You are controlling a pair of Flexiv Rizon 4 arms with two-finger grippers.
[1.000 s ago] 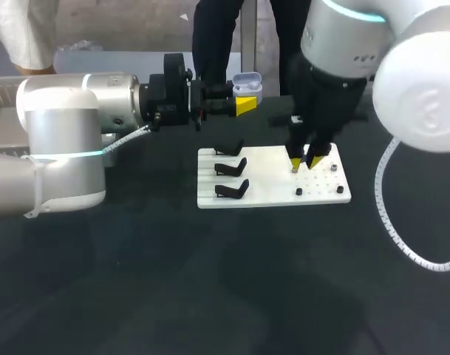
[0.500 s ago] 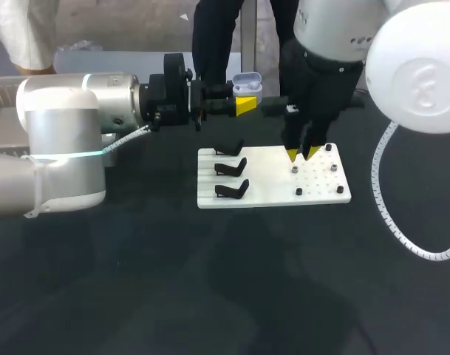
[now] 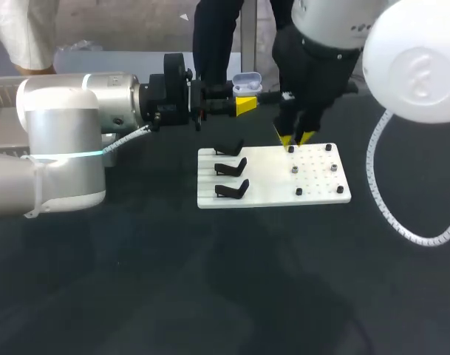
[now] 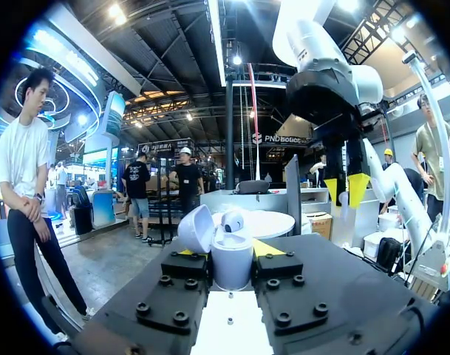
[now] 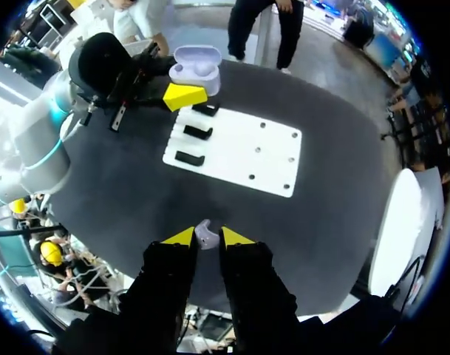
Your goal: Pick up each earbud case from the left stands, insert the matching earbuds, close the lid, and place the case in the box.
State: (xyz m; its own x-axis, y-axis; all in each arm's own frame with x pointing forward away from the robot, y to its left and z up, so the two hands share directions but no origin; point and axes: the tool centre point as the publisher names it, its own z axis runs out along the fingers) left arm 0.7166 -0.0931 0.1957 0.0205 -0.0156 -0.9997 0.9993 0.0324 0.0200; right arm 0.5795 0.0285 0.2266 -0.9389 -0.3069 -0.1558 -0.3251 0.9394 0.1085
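L pincer [image 4: 228, 250]: open case [image 4: 232, 270]; R pincer [image 5: 199, 237]: earbud [image 5: 204, 234]

No legible text, number or label stands on the white board [image 3: 273, 181], the earbud case [image 3: 247, 83] or the worktop [image 3: 136, 281] (the right arm's [image 3: 413, 70] faint cap emblem is unreadable).

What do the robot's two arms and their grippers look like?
The left arm is made of silver-grey and white tubes, with a glowing light-blue ring and a grey cable near its black wrist. The right arm has rounded white shells, a round embossed mark and a white coiled cable. The left gripper and right gripper are black with yellow wedge-shaped tips.
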